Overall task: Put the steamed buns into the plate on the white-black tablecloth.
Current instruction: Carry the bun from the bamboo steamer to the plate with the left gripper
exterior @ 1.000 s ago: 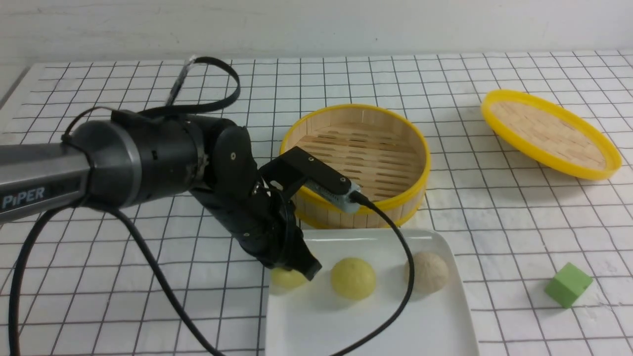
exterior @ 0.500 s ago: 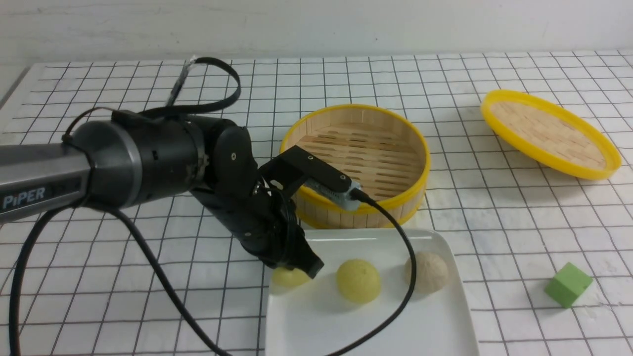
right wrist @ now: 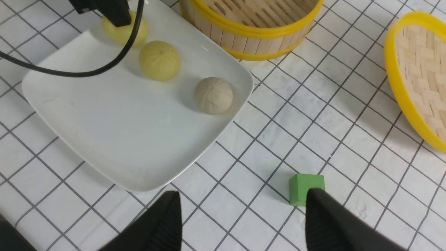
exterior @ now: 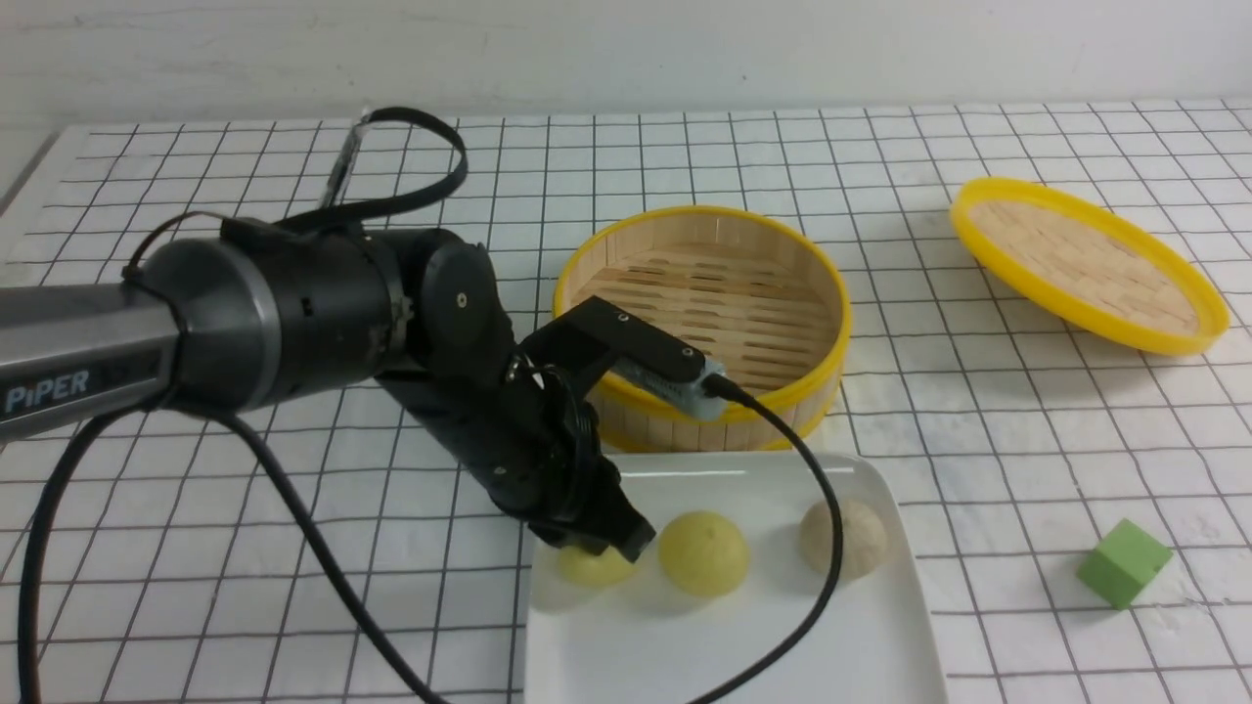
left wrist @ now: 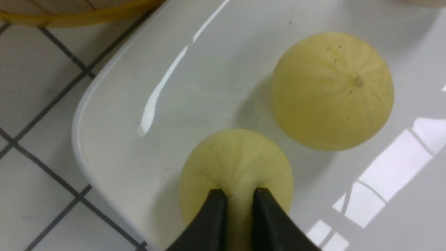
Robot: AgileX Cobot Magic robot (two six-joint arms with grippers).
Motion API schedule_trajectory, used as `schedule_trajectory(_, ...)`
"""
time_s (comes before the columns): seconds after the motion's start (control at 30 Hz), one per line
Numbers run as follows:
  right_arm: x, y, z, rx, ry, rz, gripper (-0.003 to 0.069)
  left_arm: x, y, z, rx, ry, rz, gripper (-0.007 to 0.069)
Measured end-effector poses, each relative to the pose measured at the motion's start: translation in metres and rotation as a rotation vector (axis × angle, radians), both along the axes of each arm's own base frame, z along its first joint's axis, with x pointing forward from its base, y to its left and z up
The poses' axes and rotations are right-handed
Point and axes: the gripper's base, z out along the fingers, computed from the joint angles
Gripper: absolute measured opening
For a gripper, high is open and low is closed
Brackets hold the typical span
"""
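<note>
We've settled the third bun point(exterior: 594, 565) on the plate point(exterior: 743, 655); left jaws still pinch it, right jaws gape; only release remains

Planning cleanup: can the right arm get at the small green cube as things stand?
Probably yes. The right gripper hangs open above the small green cube, which stands alone on the white-black checked tablecloth, apart from the glossy white plate.
</note>
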Motion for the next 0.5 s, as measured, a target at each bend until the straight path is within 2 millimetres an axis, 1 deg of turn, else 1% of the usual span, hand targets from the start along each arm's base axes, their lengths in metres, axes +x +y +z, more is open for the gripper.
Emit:
schedule_trajectory(0.07, 0.000, 0.000, 0.000, 0.000, 0.000, 0.000, 0.0472, -0.001, 0.000, 0.000, 0.004, 0.004, -0.019, 0.0185)
schedule_trajectory(0.1, 0.000, 0.000, 0.000, 0.000, 0.000, 0.000, 0.0472, -0.001, 0.000, 0.000, 0.000, 0.006, -0.024, 0.0231)
schedule_trajectory(0.13, 0.000, 0.000, 0.000, 0.000, 0.000, 0.000, 0.0472, -0.001, 0.000, 0.000, -0.001, 0.004, -0.025, 0.0239)
schedule_trajectory(0.17, 0.000, 0.000, 0.000, -0.001, 0.001, 0.000, 0.0472, -0.001, -0.001, 0.000, -0.010, 0.002, -0.023, 0.0297)
schedule_trajectory(0.27, 0.000, 0.000, 0.000, -0.001, 0.002, 0.000, 0.0472, 0.001, -0.003, 0.001, -0.033, -0.015, -0.008, 0.0404)
schedule_trajectory(0.33, 0.000, 0.000, 0.000, -0.003, 0.005, 0.000, 0.0472, 0.002, -0.003, 0.002, -0.038, -0.024, -0.004, 0.0449)
schedule_trajectory(0.4, 0.000, 0.000, 0.000, -0.004, 0.006, 0.000, 0.0472, 0.002, -0.003, 0.003, -0.043, -0.032, -0.002, 0.0468)
schedule_trajectory(0.47, 0.000, 0.000, 0.000, -0.002, 0.003, 0.000, 0.0472, 0.003, -0.004, 0.011, -0.054, -0.050, -0.004, 0.0479)
schedule_trajectory(0.5, 0.000, 0.000, 0.000, 0.002, -0.003, 0.000, 0.0472, 0.004, -0.004, 0.019, -0.065, -0.070, -0.007, 0.0482)
